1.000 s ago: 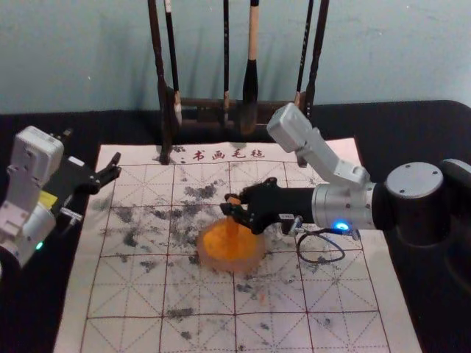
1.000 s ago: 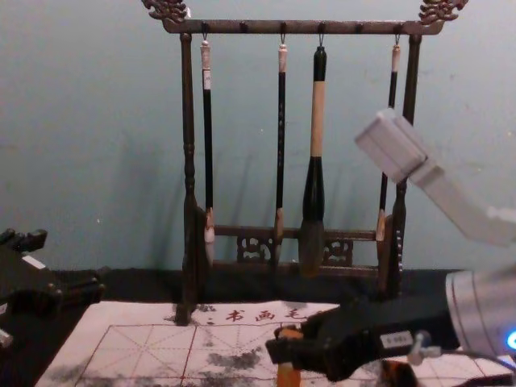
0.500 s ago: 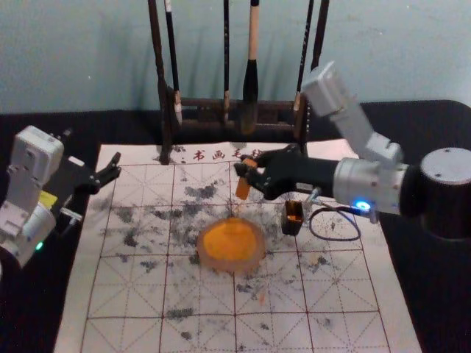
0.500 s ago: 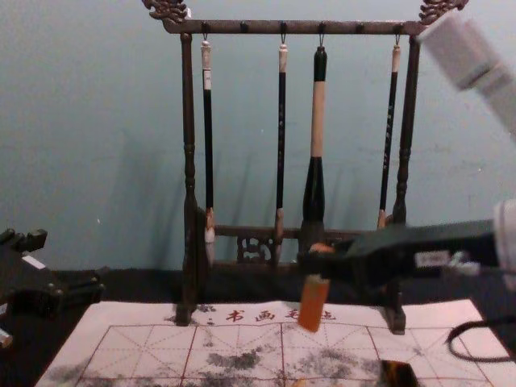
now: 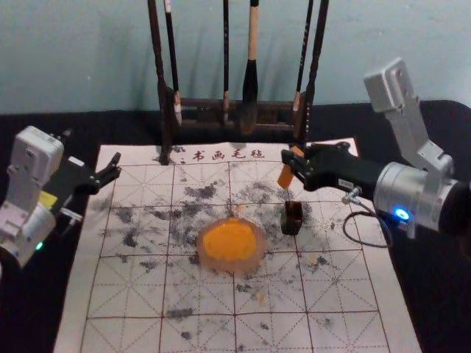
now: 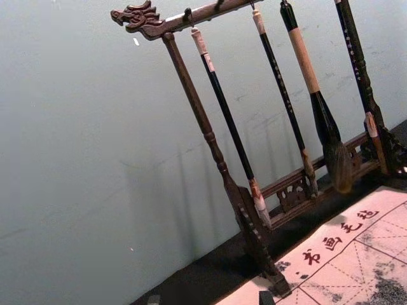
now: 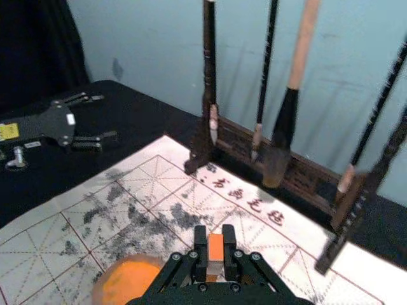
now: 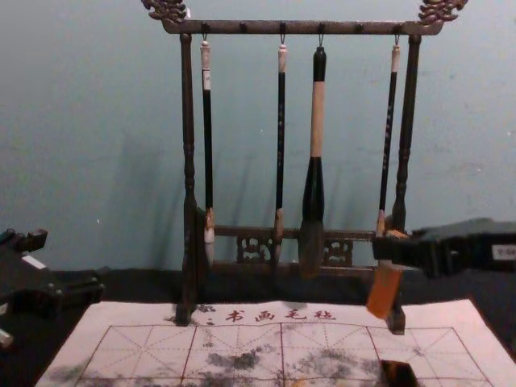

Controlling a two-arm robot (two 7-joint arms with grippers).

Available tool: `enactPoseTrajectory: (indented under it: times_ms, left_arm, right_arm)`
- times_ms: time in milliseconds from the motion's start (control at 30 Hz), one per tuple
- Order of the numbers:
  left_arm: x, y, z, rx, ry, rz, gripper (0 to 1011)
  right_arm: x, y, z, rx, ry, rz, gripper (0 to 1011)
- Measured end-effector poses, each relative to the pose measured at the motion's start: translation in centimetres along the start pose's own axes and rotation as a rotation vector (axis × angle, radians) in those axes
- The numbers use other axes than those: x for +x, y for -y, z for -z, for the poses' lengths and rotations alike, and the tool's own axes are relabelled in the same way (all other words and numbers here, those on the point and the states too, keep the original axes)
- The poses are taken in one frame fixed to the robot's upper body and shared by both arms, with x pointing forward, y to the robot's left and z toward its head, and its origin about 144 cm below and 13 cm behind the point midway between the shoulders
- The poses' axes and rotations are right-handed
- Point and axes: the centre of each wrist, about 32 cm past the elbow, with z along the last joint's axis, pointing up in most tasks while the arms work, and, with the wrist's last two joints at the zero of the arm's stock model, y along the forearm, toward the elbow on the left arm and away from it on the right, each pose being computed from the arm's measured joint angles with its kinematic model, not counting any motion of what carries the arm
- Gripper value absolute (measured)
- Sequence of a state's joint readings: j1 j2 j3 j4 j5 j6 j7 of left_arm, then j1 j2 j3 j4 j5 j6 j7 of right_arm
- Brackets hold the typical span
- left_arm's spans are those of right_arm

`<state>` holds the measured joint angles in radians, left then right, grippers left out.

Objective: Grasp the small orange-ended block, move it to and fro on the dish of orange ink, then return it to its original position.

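Grips the small orange-ended block (image 5: 285,177) firmly in the right tool (image 5: 296,163), closed narrowly on its upper part. Holds it in the air above the far part of the mat (image 5: 129,294), tilted, with its orange lower end leaning toward 7 o'clock. Pinches it between two black fingers (image 7: 231,254) in the right wrist view. Carries it at 1 o'clock from the round dish (image 5: 257,257) of orange ink (image 5: 229,241), well apart from it, and roughly at 12 o'clock from the small dark box (image 5: 291,218), near it. Sits, in the box's case, upright on the mat at 2 o'clock from the dish, near its rim. Parks the left tool (image 5: 116,166) wide, holding nothing, at 10 o'clock from the dish, over the black-covered desk (image 5: 37,309). Stands, for the brush rack (image 8: 188,145), at 12 o'clock, with four hanging brushes (image 8: 316,121).
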<state>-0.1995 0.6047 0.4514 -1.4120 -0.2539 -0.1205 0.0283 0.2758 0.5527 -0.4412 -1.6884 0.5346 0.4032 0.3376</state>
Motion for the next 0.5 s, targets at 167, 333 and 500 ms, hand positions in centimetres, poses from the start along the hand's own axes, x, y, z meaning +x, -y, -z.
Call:
enactPoseTrajectory:
  times_ms: [167, 333, 500]
  left_arm:
    - [0.0, 0.0, 0.0, 0.0, 0.0, 0.0, 1001]
    - [0.0, 0.0, 0.0, 0.0, 0.0, 0.0, 1001]
    - [0.0, 0.0, 0.0, 0.0, 0.0, 0.0, 1001]
  right_arm:
    - [-0.3, 0.7, 0.9, -0.014, -0.018, 0.027, 124]
    - [-0.5, 1.0, 1.7, -0.038, -0.038, 0.052, 124]
    - [-0.6, 1.2, 2.3, -0.055, -0.048, 0.067, 124]
